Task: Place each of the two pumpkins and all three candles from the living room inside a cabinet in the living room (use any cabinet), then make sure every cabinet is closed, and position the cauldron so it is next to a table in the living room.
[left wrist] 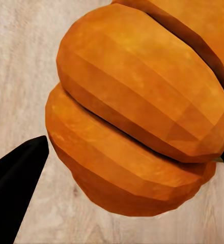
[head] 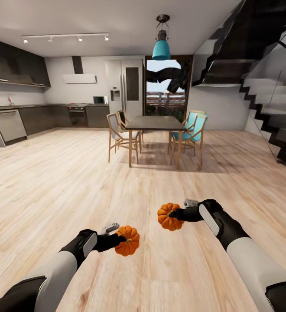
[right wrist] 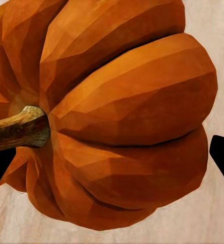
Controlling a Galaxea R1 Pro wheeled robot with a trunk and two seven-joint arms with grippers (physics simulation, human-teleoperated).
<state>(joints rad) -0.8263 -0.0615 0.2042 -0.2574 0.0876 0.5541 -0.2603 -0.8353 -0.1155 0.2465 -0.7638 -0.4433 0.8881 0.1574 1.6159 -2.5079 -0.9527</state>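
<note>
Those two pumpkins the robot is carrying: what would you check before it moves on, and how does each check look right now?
1. Left gripper shut on left pumpkin: ok.
2. Right gripper shut on right pumpkin: ok.
3. Pumpkins apart from each other: ok, there is a gap between them.
4. Wooden floor just ahead free of obstacles: ok; the dining table and chairs stand farther off.
5. Living room cabinet in sight: ok.
6. Firmness of each grip: cannot tell.

No readable text or labels.
</note>
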